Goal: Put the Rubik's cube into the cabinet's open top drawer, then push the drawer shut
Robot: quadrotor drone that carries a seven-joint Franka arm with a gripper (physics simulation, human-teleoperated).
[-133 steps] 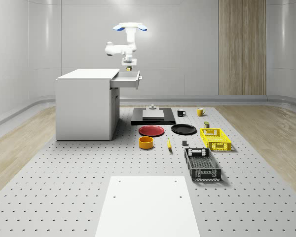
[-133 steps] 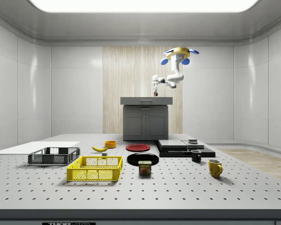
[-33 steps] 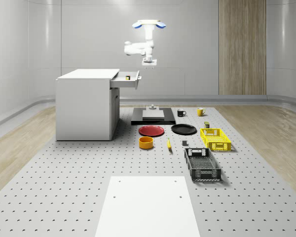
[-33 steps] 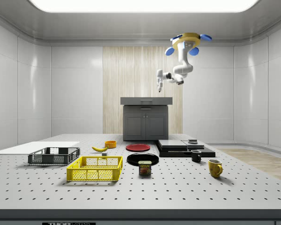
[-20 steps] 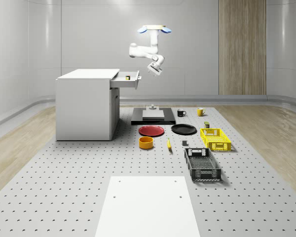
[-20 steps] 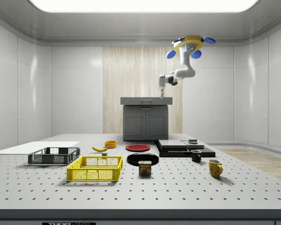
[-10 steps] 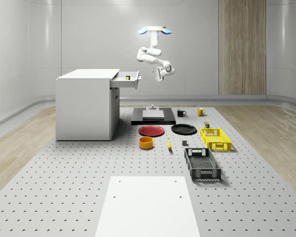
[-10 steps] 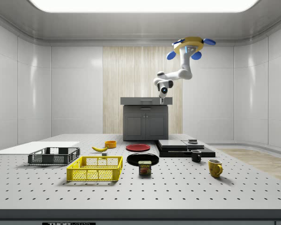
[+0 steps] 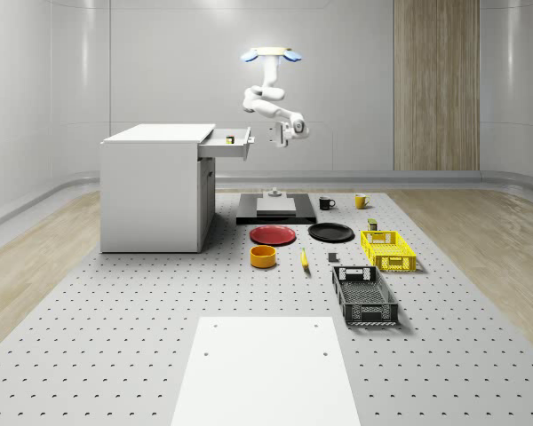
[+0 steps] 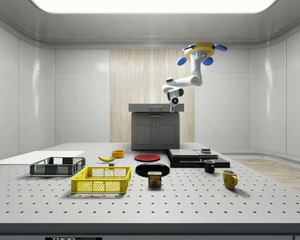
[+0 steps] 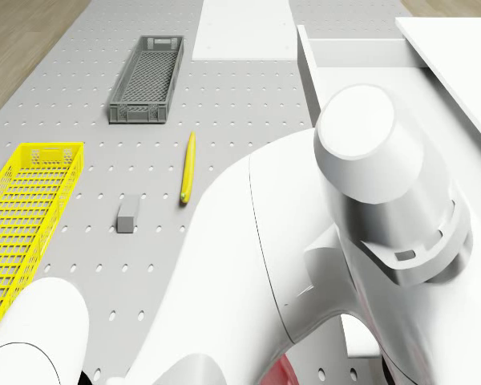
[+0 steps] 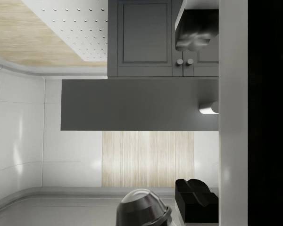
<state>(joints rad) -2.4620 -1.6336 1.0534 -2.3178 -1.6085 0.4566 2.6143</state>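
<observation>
The Rubik's cube lies inside the cabinet's open top drawer. My drone hovers in the air beyond the drawer's front, toward the whole-scene view's right. The arm bends down from it so that my gripper faces the drawer front at drawer height, a short gap away. In the wrist view the grey drawer front and its handle lie straight ahead, with my gripper open and nothing between the two dark fingers. In the side view the gripper hangs level with the cabinet top.
On the floor below lie a banana, a small grey block, a black basket and a yellow basket. A red plate, black plate, orange bowl and two mugs stand near the cabinet.
The cube, held over the drawer at first, now lies in it. The drone has shifted to the whole-scene view's right, and the arm has swung down; the gripper has edged toward the drawer front.
</observation>
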